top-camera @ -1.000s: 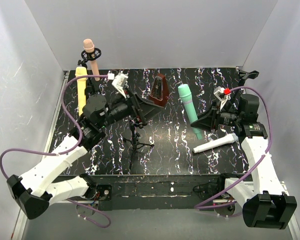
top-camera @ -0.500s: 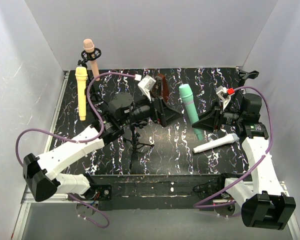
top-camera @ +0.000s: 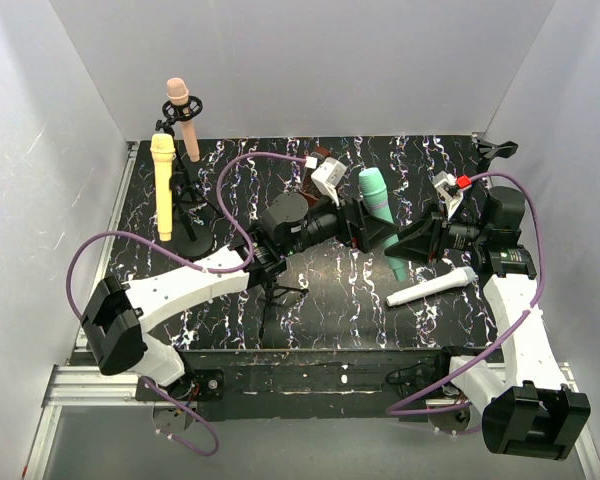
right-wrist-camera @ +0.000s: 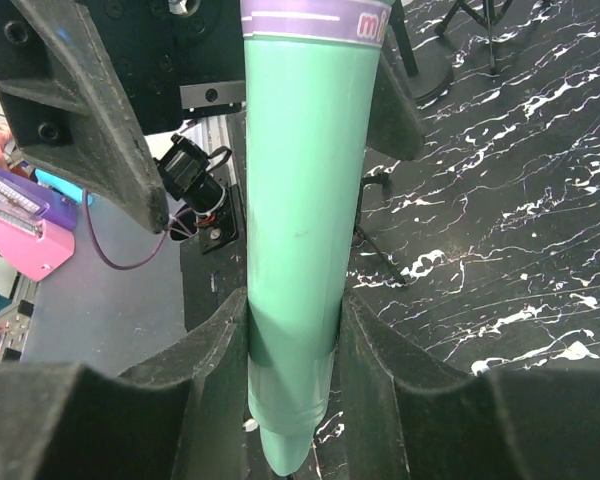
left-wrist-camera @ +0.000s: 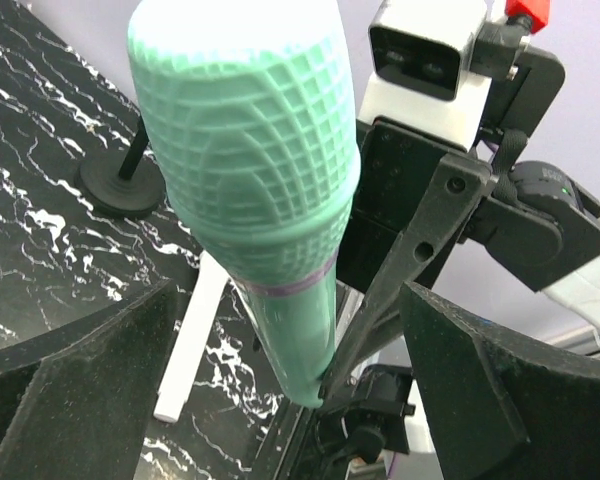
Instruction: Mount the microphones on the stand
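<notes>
The teal-green microphone [top-camera: 377, 205] hangs tilted over the table, head up. My right gripper [top-camera: 408, 248] is shut on its handle [right-wrist-camera: 295, 250], the jaws pressed to both sides [right-wrist-camera: 295, 340]. My left gripper [top-camera: 372, 226] is open, and its fingers [left-wrist-camera: 480, 380] stand wide on either side of the handle just below the ribbed head [left-wrist-camera: 245, 150] without touching it. The white microphone [top-camera: 430, 287] lies flat on the table below the right gripper. The pale yellow microphone [top-camera: 163, 185] and the peach-pink microphone [top-camera: 179, 112] sit upright on the black stand [top-camera: 195, 240] at the back left.
A small black tripod [top-camera: 275, 285] stands under the left forearm. Purple cables loop over both arms. A round black base [left-wrist-camera: 120, 185] sits on the marbled table behind the teal head. White walls close in the left, back and right sides.
My left arm has swung right across the table, from near the stand to the teal-green microphone, still open. The right gripper and its microphone have stayed put.
</notes>
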You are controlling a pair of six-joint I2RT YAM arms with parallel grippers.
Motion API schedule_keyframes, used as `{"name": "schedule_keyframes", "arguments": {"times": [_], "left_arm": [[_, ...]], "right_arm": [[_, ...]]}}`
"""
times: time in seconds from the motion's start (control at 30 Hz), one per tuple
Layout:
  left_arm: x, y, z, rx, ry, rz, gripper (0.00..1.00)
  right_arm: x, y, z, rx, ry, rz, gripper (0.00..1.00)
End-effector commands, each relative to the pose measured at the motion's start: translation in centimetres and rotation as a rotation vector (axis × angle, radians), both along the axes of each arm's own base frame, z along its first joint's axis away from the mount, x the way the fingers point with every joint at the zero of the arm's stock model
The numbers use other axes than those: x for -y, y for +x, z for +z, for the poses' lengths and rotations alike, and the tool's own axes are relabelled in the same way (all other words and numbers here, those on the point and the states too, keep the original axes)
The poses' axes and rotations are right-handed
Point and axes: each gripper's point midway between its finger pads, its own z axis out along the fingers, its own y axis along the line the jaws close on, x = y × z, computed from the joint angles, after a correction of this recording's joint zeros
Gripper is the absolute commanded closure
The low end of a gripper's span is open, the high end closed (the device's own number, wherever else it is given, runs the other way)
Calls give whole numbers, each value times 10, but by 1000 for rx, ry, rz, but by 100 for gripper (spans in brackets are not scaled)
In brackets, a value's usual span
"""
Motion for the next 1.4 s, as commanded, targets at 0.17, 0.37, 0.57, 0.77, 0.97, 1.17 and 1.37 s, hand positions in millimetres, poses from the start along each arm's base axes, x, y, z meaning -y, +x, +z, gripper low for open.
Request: {"name": "schedule_keyframes", "arguments": {"times": [0.17,0.37,0.57,0.77,0.97,1.17,1.37], "left_arm": [[6,11,42,46,-158,51,25],[13,2,37,52,-139,-12,70],[1,-9,45,104,-113,-41,100],[-42,-20,65,174,-62,10,100],[-90,-43,84,218,36,38,100],[-124,-60,95,263,132,42,100],[-148,-63,123,344,198,79,100]], "right_arm": [[0,-6,8,53,15,37,99],[0,-8,8,57,18,46,99],[0,-10,5,49,13,30,43],[1,-14,0,93,-8,17,16],[4,-18,-1,137,-17,18,14],[8,-13,-23,127,-37,-13,13],[13,-8,-54,118,-63,-42,11]]}}
